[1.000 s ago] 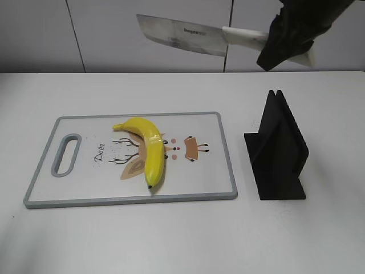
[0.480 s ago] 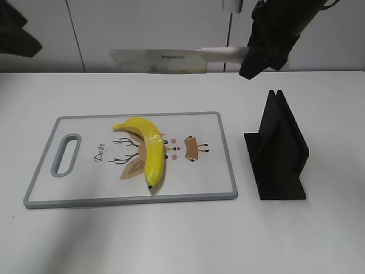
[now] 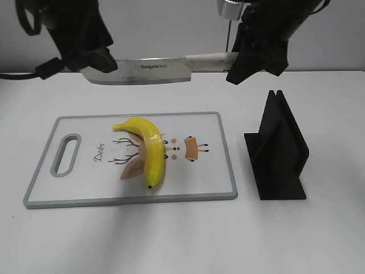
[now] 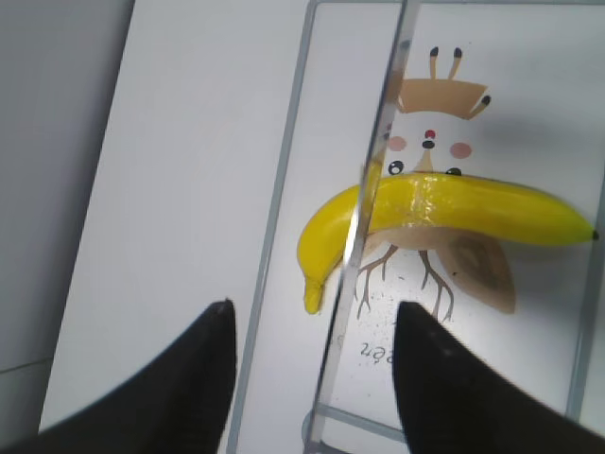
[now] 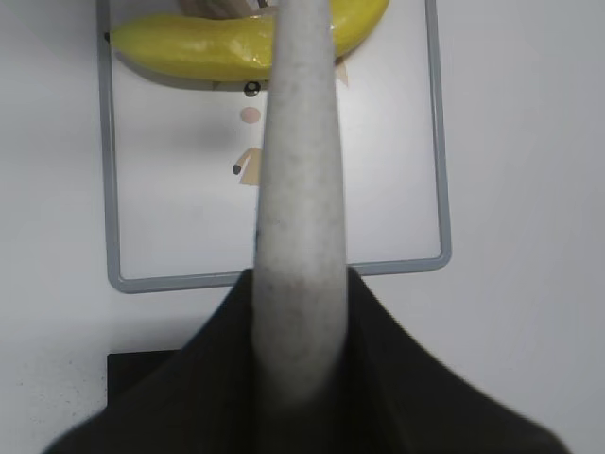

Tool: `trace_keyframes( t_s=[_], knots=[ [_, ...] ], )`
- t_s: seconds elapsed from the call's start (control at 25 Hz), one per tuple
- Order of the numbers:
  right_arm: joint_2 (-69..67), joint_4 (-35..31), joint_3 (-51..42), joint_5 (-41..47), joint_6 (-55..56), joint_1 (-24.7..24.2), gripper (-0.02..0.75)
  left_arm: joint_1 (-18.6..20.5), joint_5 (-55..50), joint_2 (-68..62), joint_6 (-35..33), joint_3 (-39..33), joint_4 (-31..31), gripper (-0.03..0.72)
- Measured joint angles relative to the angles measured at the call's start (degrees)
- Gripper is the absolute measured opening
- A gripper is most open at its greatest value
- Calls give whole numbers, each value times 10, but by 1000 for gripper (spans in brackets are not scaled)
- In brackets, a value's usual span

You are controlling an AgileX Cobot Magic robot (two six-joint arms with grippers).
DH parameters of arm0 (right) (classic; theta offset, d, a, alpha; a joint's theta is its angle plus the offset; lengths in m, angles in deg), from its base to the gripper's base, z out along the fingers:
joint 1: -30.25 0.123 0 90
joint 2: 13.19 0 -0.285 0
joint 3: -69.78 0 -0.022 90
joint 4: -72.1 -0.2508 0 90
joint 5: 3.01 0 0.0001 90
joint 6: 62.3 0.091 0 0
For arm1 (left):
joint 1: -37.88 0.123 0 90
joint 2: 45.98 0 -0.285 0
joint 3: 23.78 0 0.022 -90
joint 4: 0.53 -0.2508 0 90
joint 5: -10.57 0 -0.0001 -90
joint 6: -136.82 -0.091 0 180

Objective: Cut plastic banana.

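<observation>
The yellow plastic banana (image 3: 147,151) lies whole on the cutting board (image 3: 219,171). My right gripper (image 3: 251,57) is shut on the white handle (image 3: 208,59) of a cleaver knife. It holds the blade (image 3: 140,69) level, high above the board's far edge. My left gripper (image 3: 94,57) is open at the blade's tip. In the left wrist view the thin blade edge (image 4: 364,208) runs between the spread fingers (image 4: 213,369), above the banana (image 4: 454,208). The right wrist view shows the handle (image 5: 301,170) clamped in the gripper (image 5: 301,293), with the banana (image 5: 208,43) beyond.
A black knife stand (image 3: 279,151) stands on the white table to the right of the board. The board has a grey rim, a handle slot (image 3: 65,155) at its left end and a printed deer drawing.
The knife has come down and moved left. My left arm has come in from the upper left and now sits at the blade's tip. The banana has not moved.
</observation>
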Motion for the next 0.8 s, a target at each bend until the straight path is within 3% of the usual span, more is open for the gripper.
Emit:
trace_keyframes(
  t_s=[0.12, 0.24, 0.28, 0.44, 0.48, 0.8],
  knots=[
    [0, 0, 0, 4, -2, 0, 169, -3, -2, -25, -4, 10, 0, 491],
    [0, -2, 0, 5, -3, 0, 169, -3, -4, -41, -4, 12, -3, 430],
    [0, -3, 0, 5, -3, 0, 169, -3, -5, -42, -4, 12, -4, 388],
    [0, -12, 0, -1, -3, 0, 169, -3, -11, -43, -6, 12, -7, 65],
    [0, -12, 0, -4, -6, 0, 169, -3, -14, -43, -8, 12, -7, 30],
    [-40, -10, 2, -9, -12, 0, 169, -4, -17, -74, -14, 12, -14, -9]
  ],
)
